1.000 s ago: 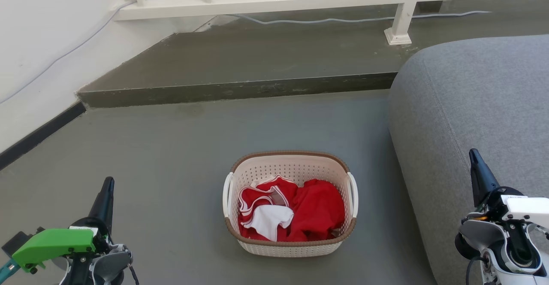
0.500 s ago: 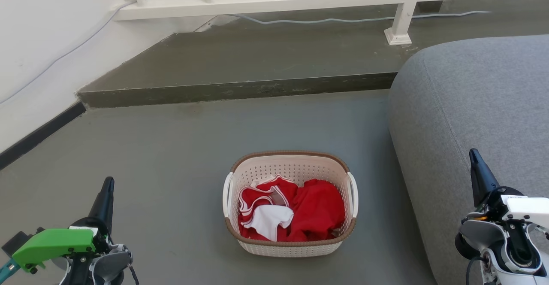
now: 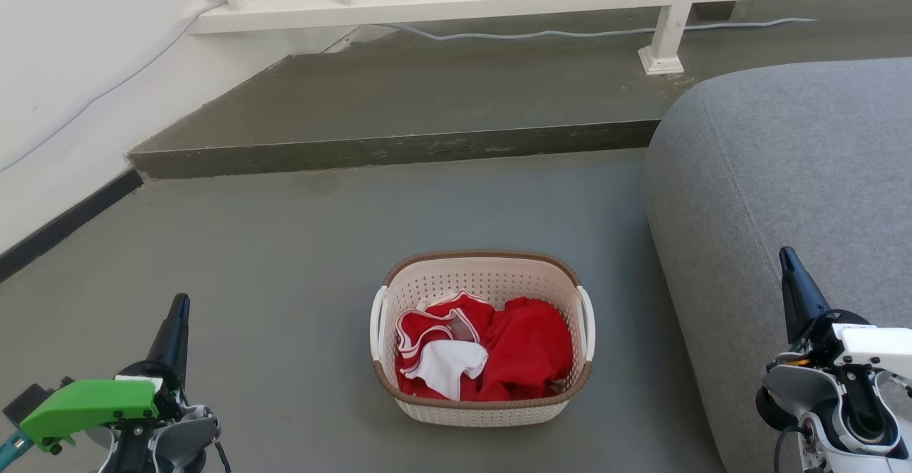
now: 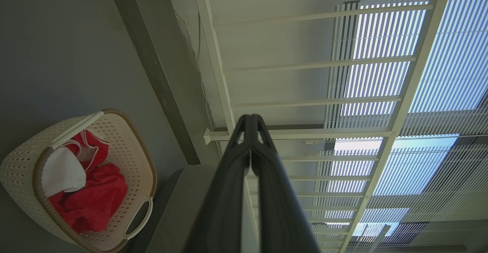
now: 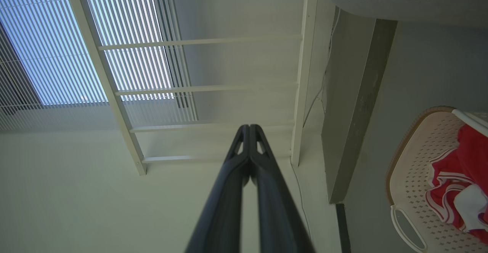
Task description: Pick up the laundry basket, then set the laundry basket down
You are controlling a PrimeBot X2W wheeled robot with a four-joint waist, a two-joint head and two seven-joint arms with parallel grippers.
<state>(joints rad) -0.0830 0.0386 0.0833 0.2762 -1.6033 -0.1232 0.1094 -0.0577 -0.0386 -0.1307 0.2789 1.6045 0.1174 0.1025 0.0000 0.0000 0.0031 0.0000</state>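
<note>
The laundry basket [image 3: 482,284] stands on the grey floor in the lower middle of the head view, cream with a brown rim and white loop handles, holding red and white clothes. It also lies at the lower left of the left wrist view [image 4: 23,169] and at the right edge of the right wrist view [image 5: 415,161]. My left gripper [image 3: 179,305] is shut at the lower left, well apart from the basket. At the lower right my right gripper [image 3: 786,258] is shut, over the sofa's edge. Both wrist views show the finger pairs pressed together, left gripper [image 4: 250,117] and right gripper [image 5: 249,127], holding nothing.
A grey sofa [image 3: 791,174] fills the right side, close to the basket. Behind the basket a raised step [image 3: 399,151] crosses the floor, with a white railing [image 3: 456,3] and a cable [image 3: 570,33] beyond. A white wall [image 3: 64,88] with a dark skirting runs along the left.
</note>
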